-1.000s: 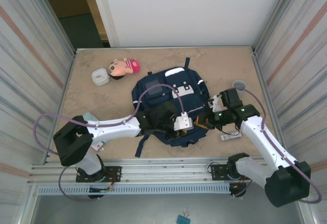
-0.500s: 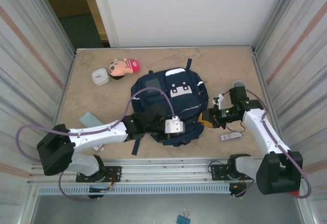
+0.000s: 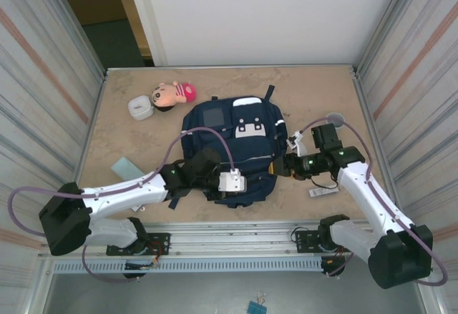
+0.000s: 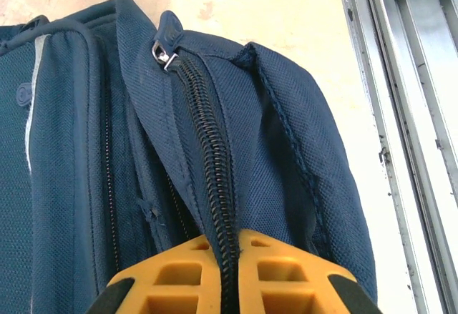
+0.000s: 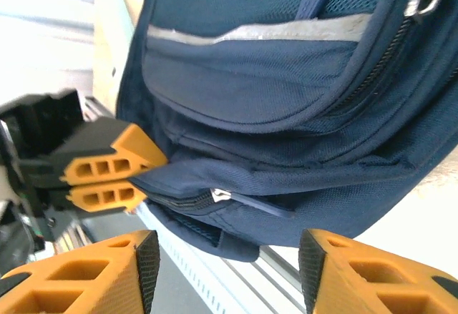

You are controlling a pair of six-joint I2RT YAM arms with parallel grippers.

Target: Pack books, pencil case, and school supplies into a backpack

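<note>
- The backpack point(image 3: 254, 149) lies flat in the middle of the table point(image 3: 143, 135), its zipped edge toward the arms
- The left claw point(image 4: 229, 275) is pressed together on that edge, pinching the fabric with the zip running straight between its pads
- The right claw point(image 5: 229, 257) is spread wide and holds nothing; it hangs just beside the bag's right side, facing the zip pull point(image 5: 218, 194)
- The step in hand looks like opening the main pocket: one claw anchors the cloth, the other goes for the pull
- To do it well, the right claw should close squarely on the small metal pull, not on the fold of fabric around it
- The pull then wants to travel along the line of the teeth, toward the left claw, while the seam stays taut
- If the left pinch slackens, the soft bag will likely slide or bunch instead of unzipping
- The opening should end up wide, since flat things must go in next
- The teal pad point(image 3: 127, 165) lies well to the left of the bag; the white-and-black bar point(image 3: 322, 192) lies near the right arm, both unpacked
- The bag's white patch point(image 3: 245, 101) is too small to show any writing, and no brand can be read in the close views
</note>
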